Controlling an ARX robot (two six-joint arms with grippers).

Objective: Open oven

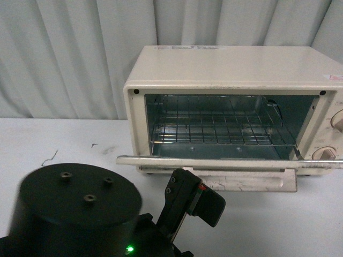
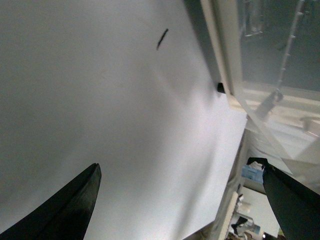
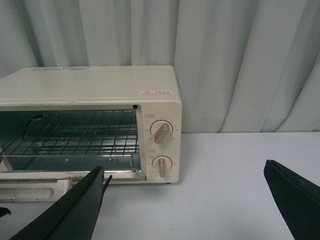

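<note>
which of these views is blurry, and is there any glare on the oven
Left wrist view: soft and hazy, the table washed pale, the oven glass full of murky reflections. Front view: sharp, with a bright glint on the wire rack. Right wrist view: evenly lit, knobs crisp, the open right pincer only dark silhouettes.

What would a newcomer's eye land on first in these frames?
First, the cream oven, right of centre on the white table, with its door dropped open and the wire rack exposed. Next, the left gripper beside the door's handle, open and empty. The right gripper, also open, faces the oven's two knobs.
</note>
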